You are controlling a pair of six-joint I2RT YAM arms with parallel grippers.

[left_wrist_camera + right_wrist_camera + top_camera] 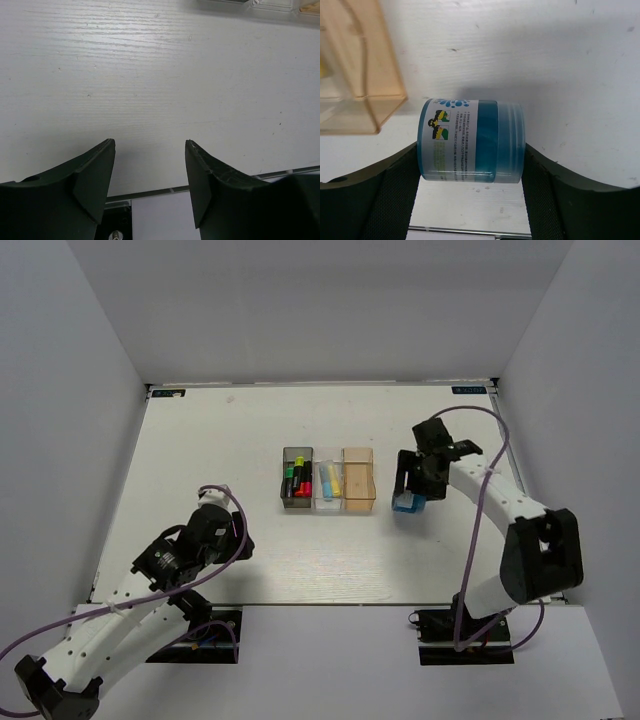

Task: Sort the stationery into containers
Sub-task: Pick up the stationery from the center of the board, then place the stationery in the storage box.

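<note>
My right gripper point(470, 146) is shut on a small round blue jar point(471, 141) with a white label, held sideways between both fingers. In the top view the gripper point(408, 495) and the jar point(405, 504) sit just right of the orange-tan bin point(358, 480). That bin's corner shows in the right wrist view point(360, 75). The dark grey bin point(297, 478) holds black highlighters with coloured ends. The clear bin point(328, 480) holds pale yellow and light blue sticks. My left gripper point(149, 150) is open and empty over bare table at the front left point(238, 540).
The white table point(220, 440) ends at a front edge close under both grippers point(165, 190). White walls enclose the table on the left, back and right. The bins' near edges show at the top right of the left wrist view point(270, 5).
</note>
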